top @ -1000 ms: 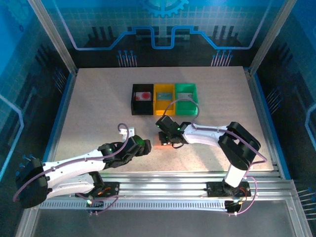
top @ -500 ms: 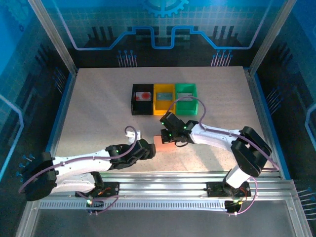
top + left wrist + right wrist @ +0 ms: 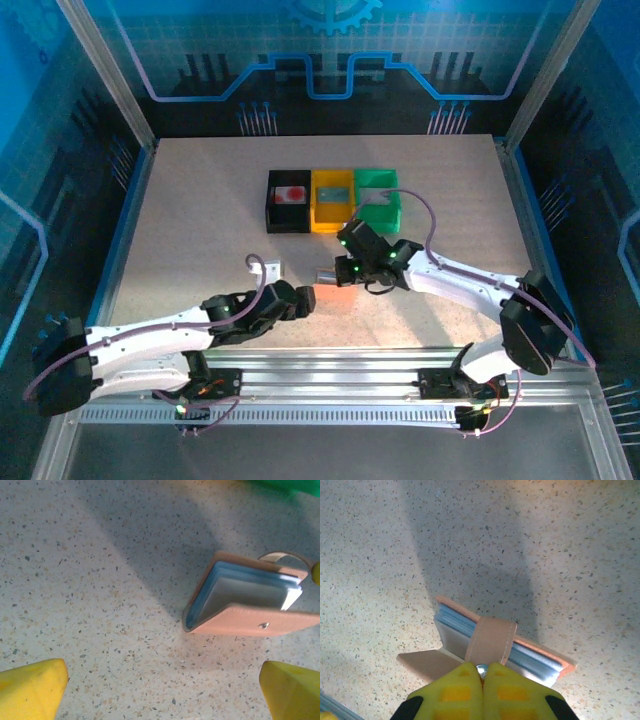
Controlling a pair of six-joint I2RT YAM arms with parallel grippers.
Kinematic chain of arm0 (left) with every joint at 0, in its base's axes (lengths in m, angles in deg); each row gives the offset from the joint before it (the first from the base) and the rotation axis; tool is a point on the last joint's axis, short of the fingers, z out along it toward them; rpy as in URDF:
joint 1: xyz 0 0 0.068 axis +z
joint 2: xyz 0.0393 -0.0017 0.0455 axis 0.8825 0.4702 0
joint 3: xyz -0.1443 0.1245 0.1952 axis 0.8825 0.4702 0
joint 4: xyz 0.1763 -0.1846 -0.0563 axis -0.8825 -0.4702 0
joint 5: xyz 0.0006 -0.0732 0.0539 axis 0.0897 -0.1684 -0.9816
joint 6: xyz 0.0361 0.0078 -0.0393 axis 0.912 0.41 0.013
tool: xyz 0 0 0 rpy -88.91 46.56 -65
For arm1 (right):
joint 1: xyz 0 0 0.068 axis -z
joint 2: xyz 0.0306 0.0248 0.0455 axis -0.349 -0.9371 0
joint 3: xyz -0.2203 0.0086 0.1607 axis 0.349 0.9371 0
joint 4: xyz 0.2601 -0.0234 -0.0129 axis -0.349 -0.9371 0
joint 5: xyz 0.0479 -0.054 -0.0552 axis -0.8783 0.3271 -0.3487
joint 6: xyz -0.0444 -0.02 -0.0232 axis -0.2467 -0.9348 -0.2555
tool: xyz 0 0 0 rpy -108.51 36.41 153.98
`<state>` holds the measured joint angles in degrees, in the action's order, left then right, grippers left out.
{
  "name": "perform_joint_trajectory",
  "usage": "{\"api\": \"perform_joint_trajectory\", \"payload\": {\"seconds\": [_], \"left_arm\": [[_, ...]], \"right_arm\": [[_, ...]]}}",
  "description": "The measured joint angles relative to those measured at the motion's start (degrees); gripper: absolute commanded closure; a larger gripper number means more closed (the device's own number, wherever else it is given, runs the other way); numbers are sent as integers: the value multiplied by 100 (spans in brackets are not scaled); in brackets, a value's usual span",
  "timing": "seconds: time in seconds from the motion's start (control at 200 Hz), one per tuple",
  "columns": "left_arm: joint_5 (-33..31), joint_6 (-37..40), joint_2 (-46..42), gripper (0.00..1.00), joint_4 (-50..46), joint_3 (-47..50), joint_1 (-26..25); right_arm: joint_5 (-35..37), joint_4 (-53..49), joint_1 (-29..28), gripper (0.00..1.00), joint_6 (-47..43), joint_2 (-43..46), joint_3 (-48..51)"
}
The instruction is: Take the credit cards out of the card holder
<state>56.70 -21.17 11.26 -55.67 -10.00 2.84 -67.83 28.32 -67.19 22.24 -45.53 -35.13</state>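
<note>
The card holder [image 3: 240,622] has a smooth, matt, leather-like skin with a shiny metal stud [image 3: 264,625]. The counter [image 3: 90,580] looks matt, speckled and stone-like. The right tool [image 3: 482,672] has smooth yellow plastic fingers [image 3: 452,691].

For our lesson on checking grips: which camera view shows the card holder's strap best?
Right wrist: the strap sits centred and close, pinched by the shut right gripper. Left wrist shows its loop at the card holder's far edge. Top external: too small to tell.

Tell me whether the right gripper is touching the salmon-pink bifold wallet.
Touching: the right wrist view shows the right gripper pinched shut on the strap of the wallet.
</note>
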Motion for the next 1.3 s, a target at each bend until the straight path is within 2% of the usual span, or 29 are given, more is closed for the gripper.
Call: {"api": "perform_joint_trajectory", "payload": {"seconds": [0.285,0.805,1.026,1.296], "left_arm": [[-83,125,-376,1,-160,0,0],[79,168,-201,1,-157,-31,0],[267,295,-203,1,-26,-39,-2],[531,514,-595,1,345,63,-11]], "right_arm": [[0,-210,50,100,-2,459,0],[-238,-457,63,100,22,1106,98],[-625,-669,68,100,-162,789,-48],[-1056,-1051,66,100,-739,-98,-866]]}}
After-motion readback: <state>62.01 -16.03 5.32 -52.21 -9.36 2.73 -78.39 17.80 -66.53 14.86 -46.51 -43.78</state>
